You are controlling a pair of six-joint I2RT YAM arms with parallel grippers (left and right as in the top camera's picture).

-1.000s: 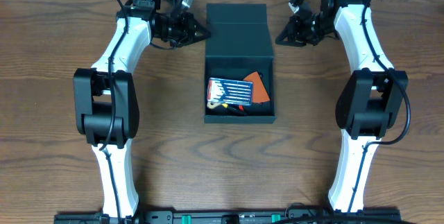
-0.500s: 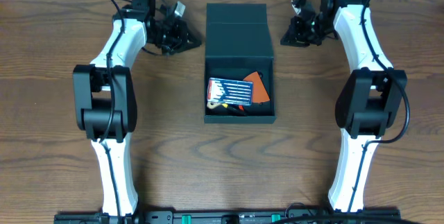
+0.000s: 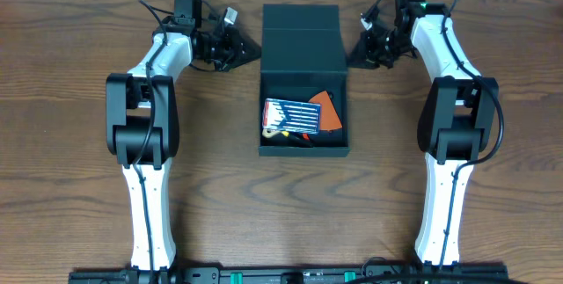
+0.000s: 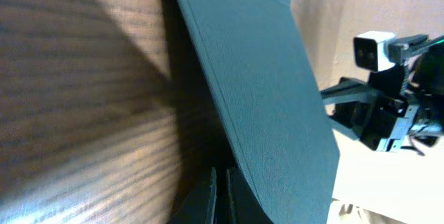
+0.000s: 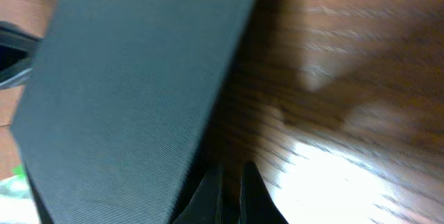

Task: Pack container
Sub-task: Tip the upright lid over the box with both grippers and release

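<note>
Left gripper point(image 3: 249, 48), jaws narrow and empty, is back beside the container point(image 3: 301, 45) after backing off; right gripper point(image 3: 355, 54) mirrors it. I judge lid-closing comes next.

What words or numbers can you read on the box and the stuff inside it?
None can be read.
The box is plain and dark, with no print in any view.
The blue case inside it shows only white stripes; any label is too small to read.
The orange piece beside the case looks blank.
</note>
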